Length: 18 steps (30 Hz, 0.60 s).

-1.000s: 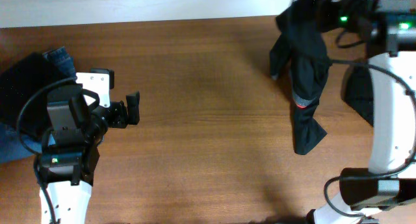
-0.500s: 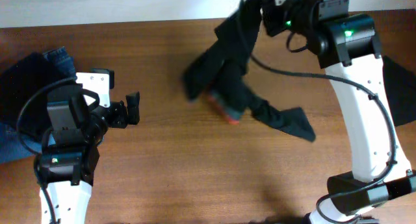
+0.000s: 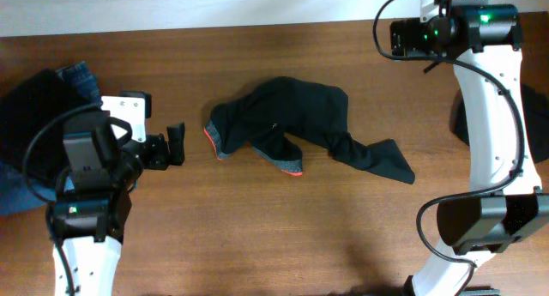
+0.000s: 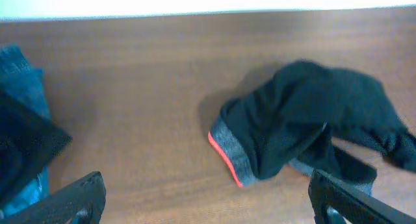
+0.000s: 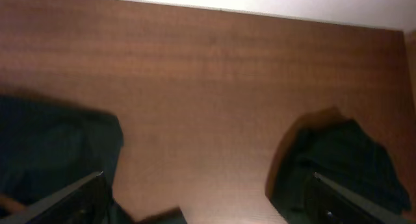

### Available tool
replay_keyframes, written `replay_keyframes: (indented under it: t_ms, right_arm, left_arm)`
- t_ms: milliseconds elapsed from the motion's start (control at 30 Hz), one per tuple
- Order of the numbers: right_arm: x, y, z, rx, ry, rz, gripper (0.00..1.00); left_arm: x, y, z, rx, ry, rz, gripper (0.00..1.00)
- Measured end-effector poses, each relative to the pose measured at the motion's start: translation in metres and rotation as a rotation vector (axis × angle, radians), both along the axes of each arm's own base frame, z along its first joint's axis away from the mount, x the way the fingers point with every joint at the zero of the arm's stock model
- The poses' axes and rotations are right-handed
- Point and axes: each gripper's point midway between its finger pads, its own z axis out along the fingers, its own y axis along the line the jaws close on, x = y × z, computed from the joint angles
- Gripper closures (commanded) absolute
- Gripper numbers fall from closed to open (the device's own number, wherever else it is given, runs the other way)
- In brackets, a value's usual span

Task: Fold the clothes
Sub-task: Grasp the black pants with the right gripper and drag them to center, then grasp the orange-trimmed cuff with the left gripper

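Here's your picture: the soft black trousers (image 3: 287, 124) lie in a crumpled heap near the middle of the brown wooden counter (image 3: 257, 236), free of both arms. The grey waistband (image 3: 214, 143), edged in red-orange, is curled up at the end nearest your left side. One trailing leg (image 3: 377, 159) snakes off towards your right. The other leg is buried somewhere in the bunch, and you can't tell where it ends.

Your left hand (image 3: 176, 144) is held well above the counter, just beside that waistband but not touching it, fingers spread wide with nothing between them. Your right hand (image 5: 208, 177) is up at the far right edge, well apart from the trousers, fingers also wide apart and empty.

Off to the left lie the blue denim jeans (image 3: 77, 73), and a dark bundle (image 3: 467, 124) sits on the right. Leave both alone.

Now, how it'll handle: this fabric looks light and limp, so it should sag and drape off any single pinch, not lift as a sheet. It isn't fragile, though a thin pinch may slip out. Folding hasn't started, and it probably needs spreading flat first. Your best bet looks like the waistband, the firmest edge: one hand at each end, then draw the legs out straight
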Motion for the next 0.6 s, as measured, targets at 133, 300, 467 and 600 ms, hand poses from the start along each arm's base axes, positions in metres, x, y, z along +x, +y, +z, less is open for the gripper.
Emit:
replay_keyframes:
  t_ms: [133,300,467,600]
  right_arm:
    - [-0.009,-0.001,-0.006,0.002,0.043,-0.002,0.01]
    - [-0.01,-0.001,-0.006,0.002,0.047,-0.003,0.01]
    - [-0.01,-0.002,-0.007,0.003,0.05,-0.004,0.01]
    - [-0.01,-0.002,-0.007,0.003,0.05,-0.005,0.01]
  left_arm:
    - [0.005,-0.005,-0.036,-0.003,0.127,-0.014,0.01]
    - [0.012,-0.036,-0.092,0.048,0.289,-0.122,0.01]
    - [0.008,-0.065,-0.143,0.191,0.418,-0.23,0.01]
    - [0.01,-0.085,-0.161,0.265,0.427,-0.3,0.01]
